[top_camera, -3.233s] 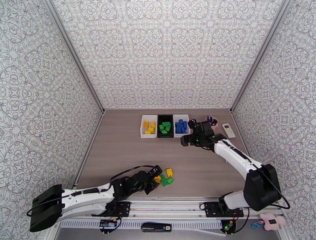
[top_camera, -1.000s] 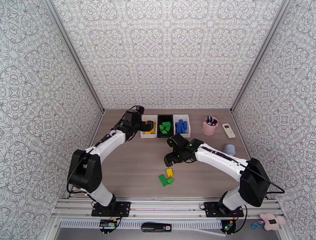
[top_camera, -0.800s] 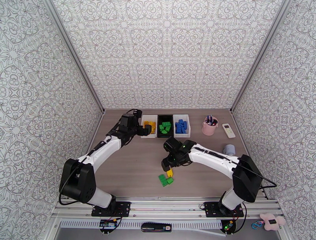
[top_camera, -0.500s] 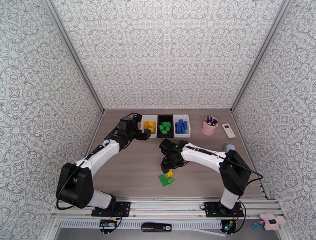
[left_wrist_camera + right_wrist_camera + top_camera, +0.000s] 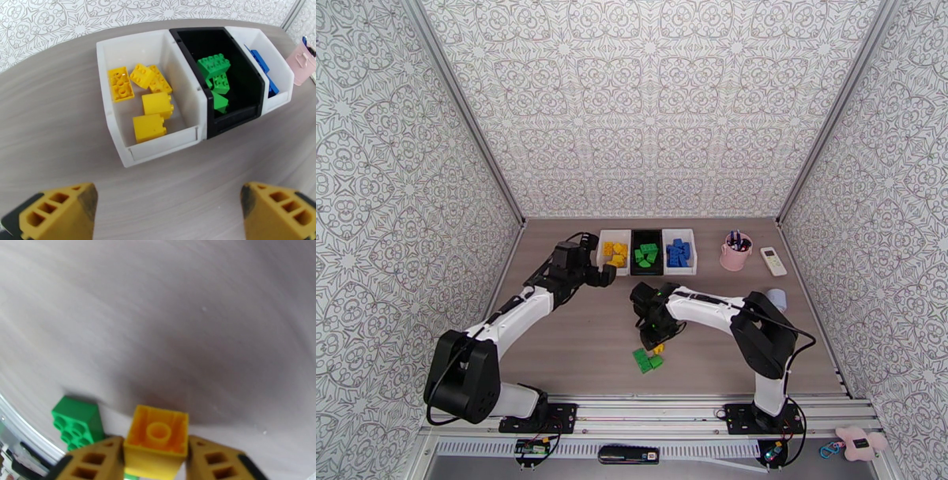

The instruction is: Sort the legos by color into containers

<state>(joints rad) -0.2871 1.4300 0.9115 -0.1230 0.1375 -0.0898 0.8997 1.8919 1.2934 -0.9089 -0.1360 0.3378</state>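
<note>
Three containers stand in a row at the back: a white bin [image 5: 601, 254] [image 5: 158, 146] with several yellow legos [image 5: 152, 103], a black bin [image 5: 632, 254] [image 5: 237, 116] with green ones [image 5: 215, 75], and a white bin [image 5: 693, 254] [image 5: 282, 100] with blue ones [image 5: 678, 253]. My left gripper [image 5: 605, 274] [image 5: 168, 213] hangs open just in front of the yellow bin, holding nothing. At mid-table my right gripper [image 5: 656, 338] [image 5: 156, 447] is shut on a yellow lego [image 5: 658, 346] [image 5: 158, 429], hollow underside toward the camera. Two green legos [image 5: 648, 361] [image 5: 77, 422] lie right beside it.
A pink cup with pens [image 5: 735, 251] and a white remote [image 5: 773, 260] stand at the back right. A small grey-blue object [image 5: 775, 298] sits by the right wall. A metal rail [image 5: 648, 406] runs along the near edge.
My right gripper came down and left onto the loose yellow lego and closed on it. My left gripper drew back from above the yellow bin, staying open.
</note>
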